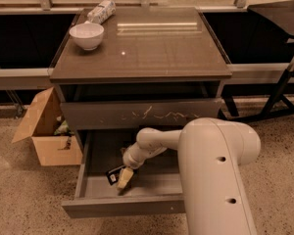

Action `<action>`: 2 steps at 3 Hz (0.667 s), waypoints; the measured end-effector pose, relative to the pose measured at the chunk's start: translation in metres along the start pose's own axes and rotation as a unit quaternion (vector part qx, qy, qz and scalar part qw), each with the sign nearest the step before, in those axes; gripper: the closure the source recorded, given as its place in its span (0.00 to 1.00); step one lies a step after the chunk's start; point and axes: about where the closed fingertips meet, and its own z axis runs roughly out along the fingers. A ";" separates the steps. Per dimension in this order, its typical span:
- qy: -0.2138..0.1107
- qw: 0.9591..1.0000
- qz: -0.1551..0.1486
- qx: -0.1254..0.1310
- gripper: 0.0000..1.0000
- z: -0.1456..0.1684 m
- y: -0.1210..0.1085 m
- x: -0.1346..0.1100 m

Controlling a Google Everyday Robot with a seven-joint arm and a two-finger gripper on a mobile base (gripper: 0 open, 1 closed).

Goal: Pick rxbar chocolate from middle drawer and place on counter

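Camera view is looking down at a slant on the open drawer (122, 207), with the white arm (215, 180) sitting nearest and filling the lower right. The arm's thick link is covering the drawer's right part. The drawer is standing pulled out, its plain grey front facing the camera. The arm's thinner end is bending left and dipping into the drawer, ending in the gripper (124, 179), which is pointing down at the drawer floor, left of middle and near the front wall. Whether the gripper is open or closed: cannot tell. The bar (112, 175), black wrapper with white print, is lying flat on the drawer floor just left of the gripper. Touching or only beside it: cannot tell.

Above the drawer, the scratched front (142, 114) is sitting closed, whitish marks running across its middle. Left of the drawers, a cardboard box (41, 131) is standing on the speckled floor (24, 199) with 1 flap hanging open and clutter showing inside.

Higher and farther, the counter (152, 48) is lying glossy and reflecting light streaks. 2 things are sitting on its far left corner: a white bowl (86, 35), upright, and behind it a pale packet (101, 11) lying on its side, near the bowl. On the right, a black stand (279, 92) is leaning down to the floor, well apart from the counter.
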 end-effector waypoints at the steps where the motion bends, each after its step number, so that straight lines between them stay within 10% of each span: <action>1: 0.013 1.000 0.004 -0.001 0.23 0.013 -0.002 0.006; 2: 0.026 1.000 0.003 0.000 0.48 0.013 0.002 0.007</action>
